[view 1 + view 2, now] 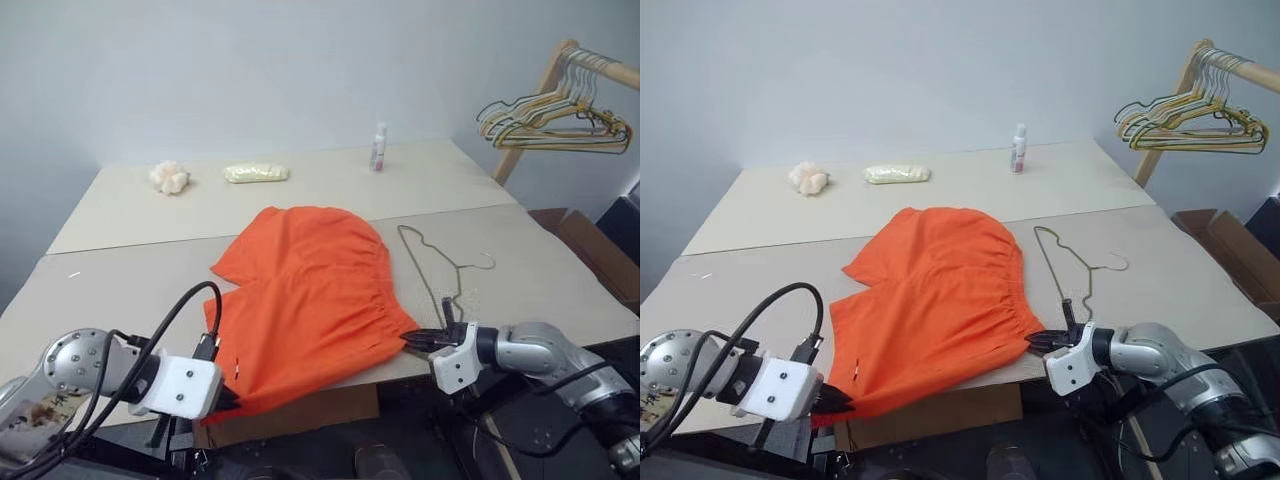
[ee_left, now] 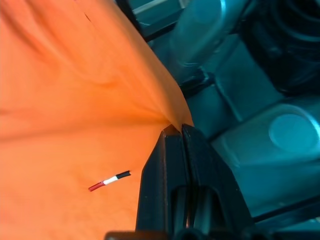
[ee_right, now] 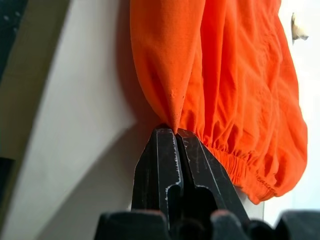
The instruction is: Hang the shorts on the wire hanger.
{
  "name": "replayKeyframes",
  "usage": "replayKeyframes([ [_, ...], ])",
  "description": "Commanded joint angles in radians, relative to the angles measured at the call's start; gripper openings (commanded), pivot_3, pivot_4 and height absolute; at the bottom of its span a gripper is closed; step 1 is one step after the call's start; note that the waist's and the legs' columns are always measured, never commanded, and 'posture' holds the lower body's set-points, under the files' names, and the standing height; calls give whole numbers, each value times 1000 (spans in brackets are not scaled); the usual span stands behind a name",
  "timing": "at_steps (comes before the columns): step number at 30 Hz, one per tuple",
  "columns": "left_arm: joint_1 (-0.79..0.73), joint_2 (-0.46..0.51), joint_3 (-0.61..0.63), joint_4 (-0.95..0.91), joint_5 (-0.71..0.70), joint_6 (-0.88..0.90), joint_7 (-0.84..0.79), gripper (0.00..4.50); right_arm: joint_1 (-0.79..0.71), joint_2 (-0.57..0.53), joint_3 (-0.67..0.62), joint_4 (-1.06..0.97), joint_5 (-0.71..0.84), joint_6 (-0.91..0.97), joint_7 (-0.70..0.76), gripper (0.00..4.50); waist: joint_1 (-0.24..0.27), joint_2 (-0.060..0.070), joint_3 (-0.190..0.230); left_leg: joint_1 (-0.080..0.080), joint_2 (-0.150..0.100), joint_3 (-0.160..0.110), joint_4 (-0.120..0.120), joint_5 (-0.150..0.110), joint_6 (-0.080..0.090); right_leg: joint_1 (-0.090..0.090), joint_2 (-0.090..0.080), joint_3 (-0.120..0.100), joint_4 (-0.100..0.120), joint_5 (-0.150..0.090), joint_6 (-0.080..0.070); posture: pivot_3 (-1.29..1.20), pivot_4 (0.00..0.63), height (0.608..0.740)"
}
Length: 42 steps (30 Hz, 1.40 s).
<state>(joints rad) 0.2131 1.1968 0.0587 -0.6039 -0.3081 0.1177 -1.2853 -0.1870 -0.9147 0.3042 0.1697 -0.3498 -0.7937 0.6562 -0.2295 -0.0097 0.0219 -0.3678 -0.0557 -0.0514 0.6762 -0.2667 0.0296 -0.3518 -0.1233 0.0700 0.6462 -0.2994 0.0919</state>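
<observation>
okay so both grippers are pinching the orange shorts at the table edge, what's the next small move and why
Probably carry the shorts sideways toward the wire hanger. The left gripper and right gripper are each shut on an edge of the fabric, and the hanger lies flat on the table just beside the waistband.

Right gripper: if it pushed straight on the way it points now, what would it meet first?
The shorts. The right gripper is already shut on their waistband corner at the table's near edge, so it would likely just bunch the orange fabric; the wire hanger lies off that line.
</observation>
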Motion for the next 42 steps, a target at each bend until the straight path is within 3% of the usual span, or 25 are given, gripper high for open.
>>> replayKeyframes([
  [1, 8, 15, 51, -70, -43, 46, -11, 9, 25, -27, -48, -74, 31, 25, 8, 0, 2, 0, 0, 0, 0, 0, 0, 0, 0, 0, 0, 0, 0, 0, 0, -221, 0, 740],
  [5, 4, 15, 61, -124, -72, 108, -7, 9, 59, -41, -60, -102, 43, 40, 23, 0, 6, 0, 0, 0, 0, 0, 0, 0, 0, 0, 0, 0, 0, 0, 0, -224, 3, 740],
  [6, 6, 17, 66, -130, -80, 116, -13, 207, 66, -46, -63, -108, 51, 45, 29, 0, 7, 0, 0, 0, 0, 0, 0, 0, 0, 0, 0, 0, 0, 0, 0, -225, 4, 740],
  [8, 4, 10, 80, -122, -92, 113, -26, 510, 91, -63, -79, -137, 98, 75, 52, 472, 11, 0, 0, 0, 0, 0, 0, 0, 0, 0, 0, 0, -1, 0, 0, -219, 6, 740],
  [13, -71, -2, 151, 39, -132, 41, -100, 2027, 263, -147, -234, -300, 341, 256, 118, 2049, 36, 3, 3, 0, 0, 1, 0, 0, 0, 1, 0, 0, -1, 0, 0, -198, 13, 740],
  [16, -190, -41, 158, 147, -181, 60, -83, 3027, 359, -149, -390, -420, 526, 554, 110, 3091, 53, 3, 3, 0, 1, 1, 1, -1, 1, 1, 0, -1, -2, 0, 0, -196, 14, 740],
  [20, -393, -195, 80, 192, -214, 178, 90, 4139, 303, -116, -446, -501, 591, 1035, 15, 4284, 67, 2, 2, 1, 1, 0, 1, -1, 1, 1, 0, -1, -3, 0, 0, -219, 4, 740],
  [21, -440, -240, 59, 193, -223, 221, 138, 4401, 265, -100, -436, -509, 597, 1155, -18, 4299, 69, 0, 1, 0, 1, 0, 2, -1, 2, 0, 0, -1, -3, 0, 0, -221, 3, 740],
  [24, -533, -337, 14, 193, -265, 305, 197, 4462, 133, -45, -372, -490, 574, 1485, -102, 4299, 69, -1, 0, -3, 0, 0, 3, -2, 1, 0, -1, -1, -2, 1, 0, -233, 0, 740],
  [31, -617, -417, -44, 229, -269, 324, 180, 4462, -70, 49, -258, -313, 526, 1809, -150, 4299, 52, -1, 0, -8, 0, 0, 3, -2, 1, -5, -1, 0, -2, 1, 0, -241, 0, 740],
  [34, -624, -425, -56, 240, -258, 315, 170, 4500, -126, 84, -233, -208, 515, 1835, -151, 3807, 43, -1, -1, -7, 0, 0, 3, -2, 1, -4, -1, 0, -2, 1, 0, -234, 0, 740],
  [42, -623, -431, -57, 253, -235, 288, 156, 4500, -166, 121, -269, -147, 521, 1862, -153, 1036, 37, -1, -1, -5, 0, 0, 3, -2, 1, -1, -1, -1, -2, 1, 0, -229, 0, 740],
])
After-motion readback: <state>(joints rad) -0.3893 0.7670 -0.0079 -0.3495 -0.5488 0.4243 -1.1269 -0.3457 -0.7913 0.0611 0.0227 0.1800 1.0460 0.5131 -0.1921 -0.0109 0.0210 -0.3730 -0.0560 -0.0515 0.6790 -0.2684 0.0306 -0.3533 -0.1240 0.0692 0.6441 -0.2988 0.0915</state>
